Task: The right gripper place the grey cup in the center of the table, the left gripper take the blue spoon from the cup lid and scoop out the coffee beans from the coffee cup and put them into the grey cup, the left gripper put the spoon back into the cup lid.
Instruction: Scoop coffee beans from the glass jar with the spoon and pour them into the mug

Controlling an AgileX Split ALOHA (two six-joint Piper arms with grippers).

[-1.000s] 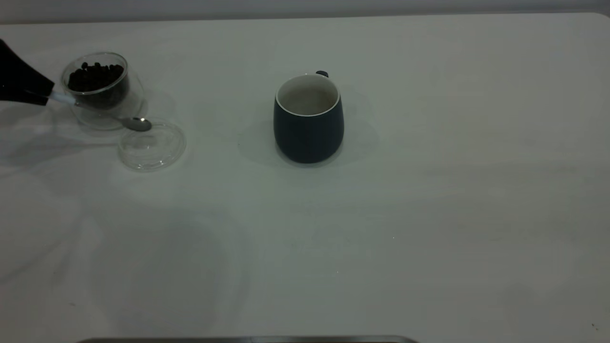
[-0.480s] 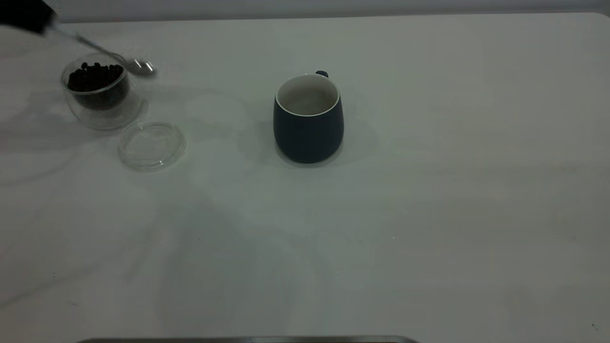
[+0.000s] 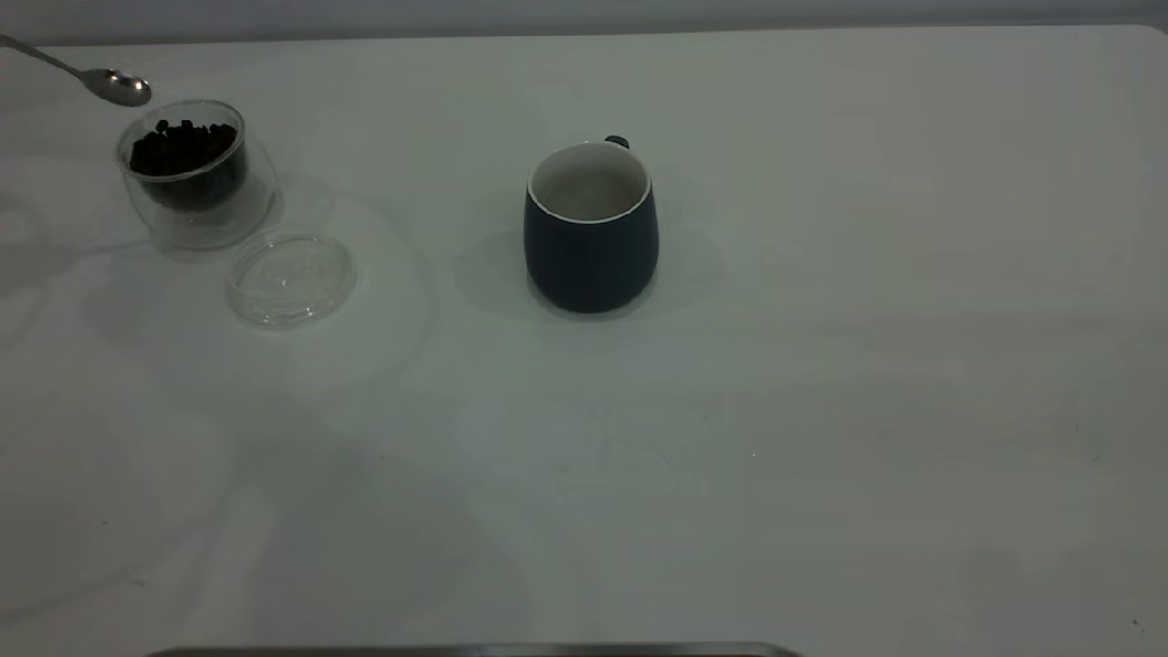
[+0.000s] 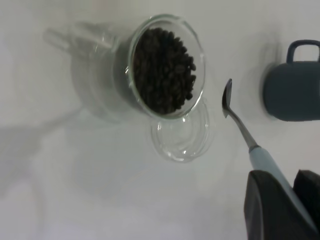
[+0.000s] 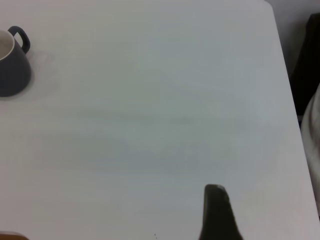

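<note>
The grey cup [image 3: 590, 228] stands upright near the table's middle, its white inside bare. At the far left the coffee cup [image 3: 187, 173] holds a heap of coffee beans [image 3: 182, 146]. The clear cup lid [image 3: 290, 278] lies flat in front of it, nothing on it. The blue spoon [image 3: 114, 87] hangs in the air behind the coffee cup, its bowl showing no beans. In the left wrist view my left gripper [image 4: 286, 187] is shut on the spoon's [image 4: 240, 125] pale handle, beside the coffee cup [image 4: 165, 65]. My right gripper [image 5: 218, 215] hovers over bare table, far from the grey cup [image 5: 12, 62].
The off-white table [image 3: 821, 411] stretches wide to the right of and in front of the grey cup. Its far right corner is rounded [image 5: 267, 7]. A dark strip [image 3: 474, 651] runs along the near edge.
The spoon has come off the lid and risen, then swung left, to behind the coffee cup. The left gripper has passed out of the exterior view. Both cups and the lid stayed put.
</note>
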